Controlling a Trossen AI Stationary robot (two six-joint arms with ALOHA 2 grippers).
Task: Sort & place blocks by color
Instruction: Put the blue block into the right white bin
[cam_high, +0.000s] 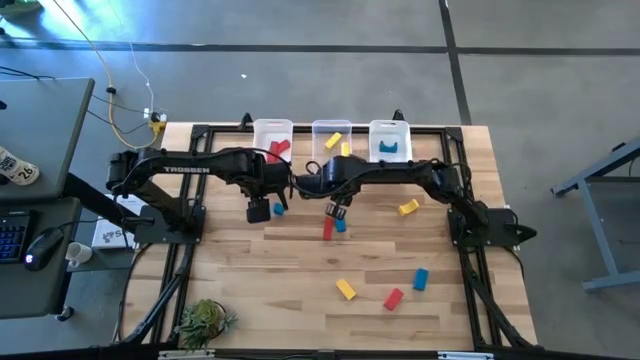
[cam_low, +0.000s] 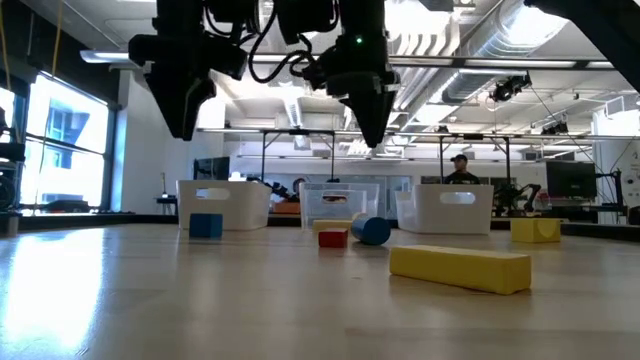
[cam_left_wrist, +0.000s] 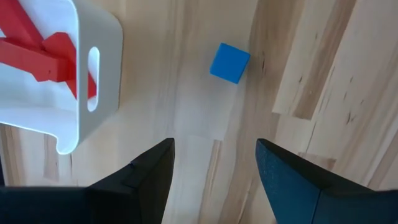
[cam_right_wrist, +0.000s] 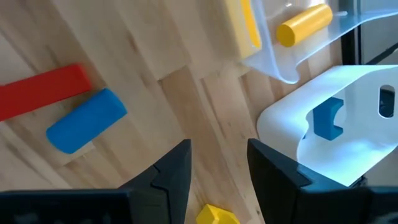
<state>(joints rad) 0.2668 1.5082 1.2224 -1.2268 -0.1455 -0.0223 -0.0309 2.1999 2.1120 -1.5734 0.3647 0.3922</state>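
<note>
- Two blocks lie directly under the right gripper (cam_high: 339, 211): a red bar (cam_high: 327, 229) and a blue cylinder (cam_high: 341, 225), touching side by side near the table's middle.
- In the right wrist view we see the same red bar (cam_right_wrist: 40, 91) and blue cylinder (cam_right_wrist: 86, 121) off to one side of the fingers, not between them; a yellow piece (cam_right_wrist: 216, 215) shows in the gap at the frame's edge.
- Right gripper: fingers parted with bare wood between them, holding nothing, hanging clear above the table in the low view (cam_low: 370, 125).
- One small blue cube (cam_high: 278, 209) sits just beside the left gripper (cam_high: 258, 211); the left wrist view puts the cube (cam_left_wrist: 229, 63) ahead of the fingers, apart from them.
- Left gripper: fingers spread wide, empty, raised off the table (cam_low: 183, 118).
- Three bins stand in a row at the far edge: the left bin (cam_high: 271, 127) holds red blocks (cam_high: 278, 150), the middle bin (cam_high: 330, 127) yellow blocks (cam_high: 335, 141), the right bin (cam_high: 389, 128) a blue piece (cam_high: 390, 150).
- Loose blocks farther out: a yellow block (cam_high: 408, 207) to the right of the right gripper; nearer the front edge a yellow bar (cam_high: 346, 289), a red block (cam_high: 393, 298) and a blue block (cam_high: 421, 279), all well apart from both grippers.
- A small plant (cam_high: 205, 320) sits at the front left corner of the table (cam_high: 250, 270).
</note>
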